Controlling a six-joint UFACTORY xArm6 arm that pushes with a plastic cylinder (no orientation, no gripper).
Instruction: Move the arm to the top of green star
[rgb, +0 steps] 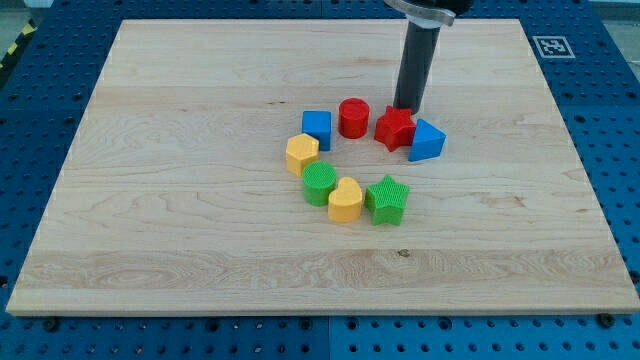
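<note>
Although the arm carries no hand at all (so there is nothing to call wide, narrow or holding), its dark rod comes down from the view's top, and my tip (408, 107) rests on the worktop (180, 120) at the upper edge of the red star (396, 128), touching it or very nearly so. Just to the view's right of my tip and a little lower lies the blue block (427, 141), wedge-like in shape, pressed against the red star. To the view's left of my tip stands the red cylinder (353, 117), and beyond it the blue cube (317, 129).

Farther down and to the left sit the yellow hexagonal block (301, 153), the green round block (320, 184) and the yellow heart-shaped block (345, 200), curving in an arc.

The green star (387, 199) is well below my tip, a little towards the view's left, at the lower right end of that arc and touching the yellow heart-shaped block. The red star lies between my tip and it.

I judge the task barely begun: my tip is above the wrong star. What is left is to bring it round the red star and blue block (probably by the open side at the view's right) into the bare patch just above the green star.
</note>
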